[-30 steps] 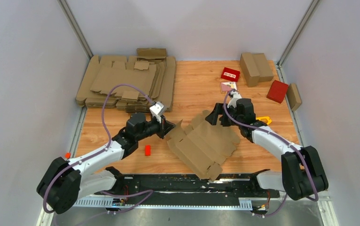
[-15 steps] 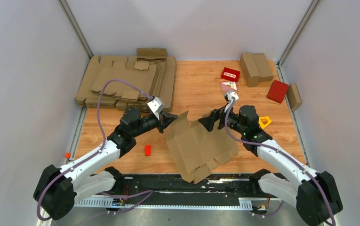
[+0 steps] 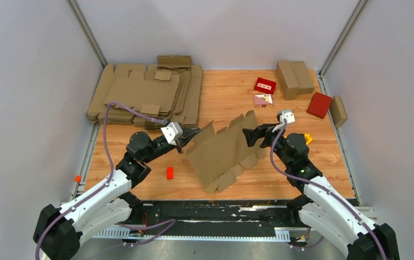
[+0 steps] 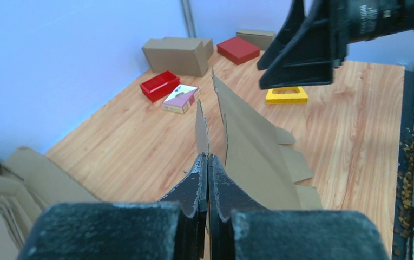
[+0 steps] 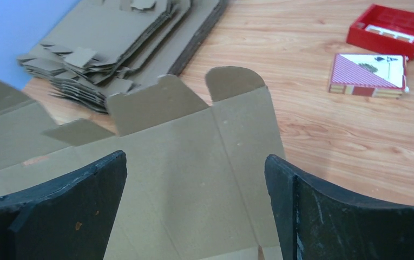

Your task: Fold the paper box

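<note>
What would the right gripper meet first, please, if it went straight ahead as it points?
Probably the paper box: its panel lies directly ahead of the open right gripper, though depth is unclear.

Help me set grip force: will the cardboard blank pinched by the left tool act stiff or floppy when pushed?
Probably stiff: the paper box stands tilted, unsagging, from one pinch by the left tool. Likely light, since that small pinch props it. Flaps may hinge at their creases, and it could pivot if the right tool pushes.

Wooden table (image 3: 226, 92) bears cardboard stack (image 3: 139, 92), red box (image 3: 319, 104).
</note>
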Robot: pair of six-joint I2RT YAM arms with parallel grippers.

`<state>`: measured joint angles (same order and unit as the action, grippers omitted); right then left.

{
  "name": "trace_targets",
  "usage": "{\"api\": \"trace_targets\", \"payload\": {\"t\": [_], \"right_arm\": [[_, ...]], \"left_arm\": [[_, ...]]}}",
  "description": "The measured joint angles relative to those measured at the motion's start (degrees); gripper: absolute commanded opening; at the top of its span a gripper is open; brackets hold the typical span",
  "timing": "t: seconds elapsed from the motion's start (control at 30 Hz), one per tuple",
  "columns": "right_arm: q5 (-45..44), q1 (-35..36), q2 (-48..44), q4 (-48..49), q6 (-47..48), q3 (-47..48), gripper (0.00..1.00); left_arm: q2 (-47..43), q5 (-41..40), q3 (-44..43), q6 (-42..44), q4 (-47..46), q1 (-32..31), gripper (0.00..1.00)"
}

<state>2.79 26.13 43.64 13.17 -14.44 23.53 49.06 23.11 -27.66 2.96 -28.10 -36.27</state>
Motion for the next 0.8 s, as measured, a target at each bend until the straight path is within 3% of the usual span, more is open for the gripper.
{"api": "trace_targets", "payload": {"t": [0.27, 0.5, 0.8], "right_arm": [[0.81, -0.04, 6.14, 1.03, 0.07, -0.35, 1.00], [9.92, -4.92, 6.08, 4.24, -2.51, -1.53, 1.00], [18.01, -9.09, 9.46, 7.23, -6.05, -2.38, 1.00]], "left_arm": [[-1.14, 6.45, 0.00, 5.31, 0.66, -0.02, 0.00], [-3.06, 6.84, -2.23, 10.64, 7.37, -0.02, 0.00], [-4.00, 6.16, -2.71, 14.47, 7.74, -0.02, 0.00]]}}
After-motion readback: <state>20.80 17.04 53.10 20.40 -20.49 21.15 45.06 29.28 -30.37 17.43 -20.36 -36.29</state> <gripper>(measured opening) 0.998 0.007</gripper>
